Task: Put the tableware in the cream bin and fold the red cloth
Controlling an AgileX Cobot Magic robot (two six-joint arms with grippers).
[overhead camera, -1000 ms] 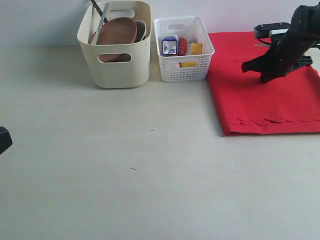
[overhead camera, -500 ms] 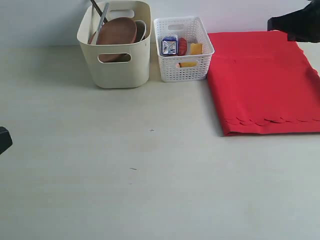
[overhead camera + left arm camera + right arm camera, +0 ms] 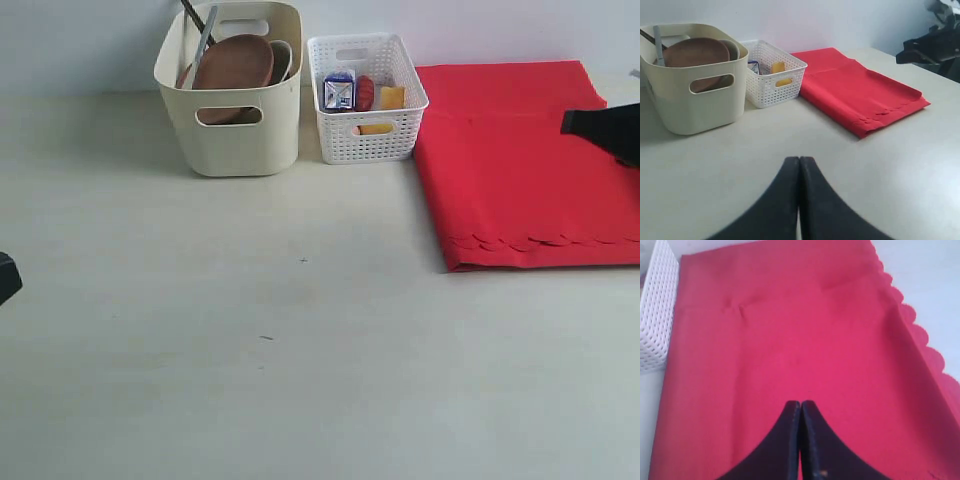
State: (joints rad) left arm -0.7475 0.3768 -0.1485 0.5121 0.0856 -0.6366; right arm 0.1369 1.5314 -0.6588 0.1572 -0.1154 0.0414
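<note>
With the tableware [image 3: 235,62] stacked in the cream bin [image 3: 240,145] at upper left and the red cloth [image 3: 510,180] lying folded at right, the right gripper [image 3: 800,409] hangs over it pinched closed and empty, so probably only withdrawal remains.

You have a white basket [image 3: 368,140] at the back of the pale table [image 3: 300,380], close to the grey wall [image 3: 80,45]. Seen from the exterior view, a blue-white carton [image 3: 340,91] stands upright at its left. A red item [image 3: 365,93] sits just beside the carton, and a yellow piece [image 3: 393,97] lies at the right. Another yellow bit [image 3: 376,128] shows through the front lattice. Two small dark specks [image 3: 304,261] mark the tabletop nearer you.
</note>
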